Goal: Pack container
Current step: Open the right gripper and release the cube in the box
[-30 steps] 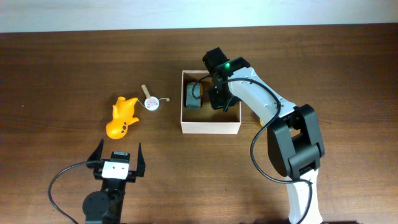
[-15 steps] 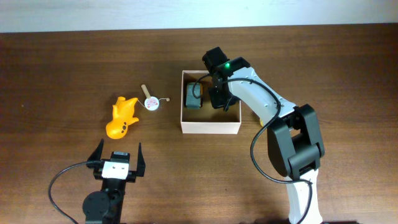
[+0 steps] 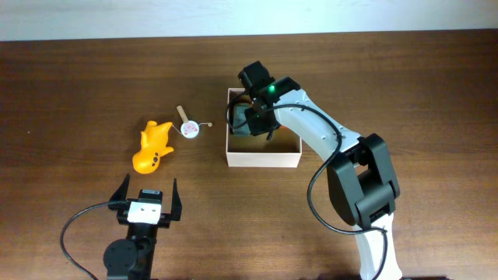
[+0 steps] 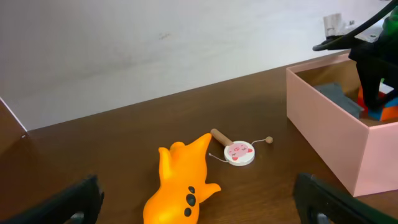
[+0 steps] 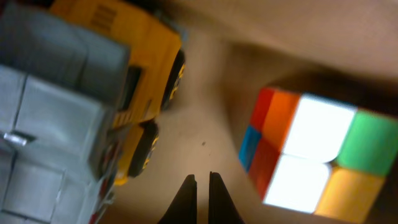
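The container (image 3: 264,159) is a white, open-topped box with a tan floor at the table's middle; it also shows in the left wrist view (image 4: 323,137). Inside lie a grey-and-yellow toy truck (image 3: 238,121) (image 5: 81,99) and a coloured puzzle cube (image 5: 311,155) (image 4: 379,107). My right gripper (image 3: 255,123) (image 5: 203,180) is down inside the box, shut and empty, between truck and cube. An orange animal toy (image 3: 153,146) (image 4: 186,183) and a small round rattle drum (image 3: 189,128) (image 4: 239,153) lie on the table left of the box. My left gripper (image 3: 149,185) is open, just in front of the orange toy.
The dark wooden table (image 3: 405,93) stretches to a pale wall at the back (image 4: 155,37). The right arm's links and cable arch over the box's right half (image 3: 327,132).
My right gripper has moved left inside the box, from its right half toward the truck side. The left arm and the toys on the table have not moved.
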Controlling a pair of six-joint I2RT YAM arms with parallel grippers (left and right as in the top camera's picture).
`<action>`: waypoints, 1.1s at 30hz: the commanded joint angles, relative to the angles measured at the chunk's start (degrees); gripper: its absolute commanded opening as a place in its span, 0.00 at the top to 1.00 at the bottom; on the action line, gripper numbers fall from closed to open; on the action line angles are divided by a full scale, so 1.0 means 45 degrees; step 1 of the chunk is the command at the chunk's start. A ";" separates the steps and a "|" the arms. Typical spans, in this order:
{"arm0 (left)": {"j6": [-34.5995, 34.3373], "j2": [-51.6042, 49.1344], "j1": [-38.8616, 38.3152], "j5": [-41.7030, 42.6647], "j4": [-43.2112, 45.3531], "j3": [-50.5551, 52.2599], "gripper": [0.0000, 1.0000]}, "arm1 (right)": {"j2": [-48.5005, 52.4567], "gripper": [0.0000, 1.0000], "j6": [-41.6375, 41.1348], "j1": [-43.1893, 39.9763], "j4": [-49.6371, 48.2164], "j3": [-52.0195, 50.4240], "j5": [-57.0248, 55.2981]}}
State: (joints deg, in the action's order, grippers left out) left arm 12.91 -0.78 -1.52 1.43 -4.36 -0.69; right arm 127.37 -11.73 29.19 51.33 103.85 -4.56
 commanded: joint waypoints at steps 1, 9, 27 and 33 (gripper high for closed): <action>0.0194 0.0097 0.0053 -0.0044 -0.0083 0.0039 0.01 | -0.0053 0.96 0.0850 -0.0097 -0.0296 -0.0044 -0.0636; 0.0194 0.0097 0.0053 -0.0044 -0.0083 0.0039 0.01 | -0.0053 0.96 0.1564 -0.0097 -0.1039 -0.0044 -0.1073; 0.0199 0.0097 0.0053 -0.0044 -0.0083 0.0039 0.01 | 0.0568 0.96 0.2336 -0.0525 -0.1292 -0.0058 -0.1486; 0.0194 0.0097 0.0053 -0.0044 -0.0083 0.0039 0.01 | 0.0568 0.96 0.2526 -0.0583 -0.1360 -0.0058 -0.1855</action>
State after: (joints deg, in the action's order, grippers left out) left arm 12.91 -0.78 -1.52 1.43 -4.36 -0.69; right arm 129.60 -1.21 27.03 45.25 103.85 -10.55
